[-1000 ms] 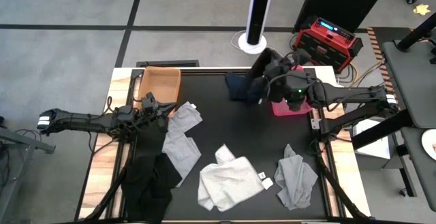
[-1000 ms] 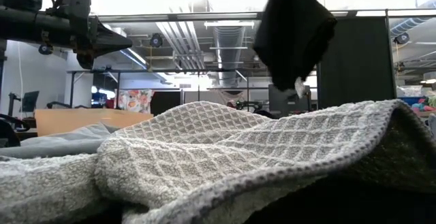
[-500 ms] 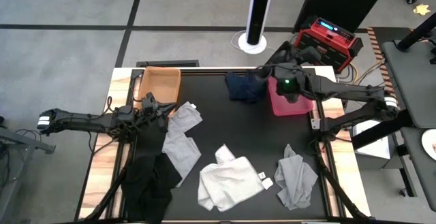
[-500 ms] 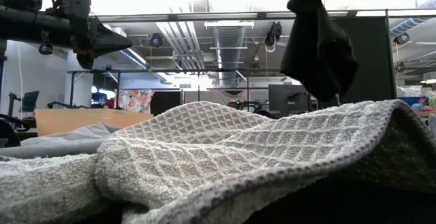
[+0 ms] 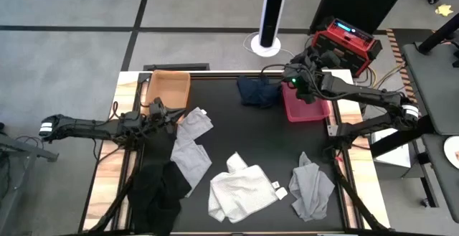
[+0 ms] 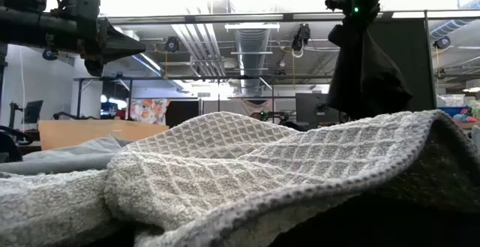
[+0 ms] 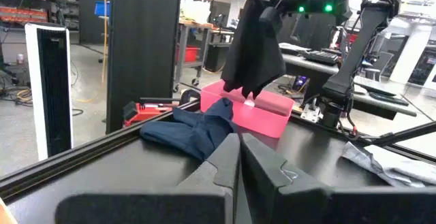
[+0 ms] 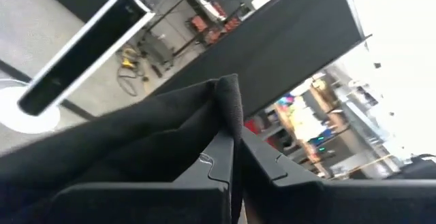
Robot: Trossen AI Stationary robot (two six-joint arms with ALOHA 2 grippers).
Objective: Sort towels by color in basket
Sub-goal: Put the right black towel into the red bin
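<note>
Black towel hanging over the pink basket, pinched at one edge

At upper right of the high view, the right gripper [image 5: 297, 85] is clamped on a fold of the black towel [image 7: 253, 45], which dangles limp above the pink basket [image 7: 255, 112]; it looks light and floppy, so a bunched edge gives the surest hold. A navy towel [image 5: 257, 90] lies just beside the basket. The left gripper [image 5: 163, 114], fingers together on nothing, sits at centre left near a grey towel [image 5: 191, 144].
</note>
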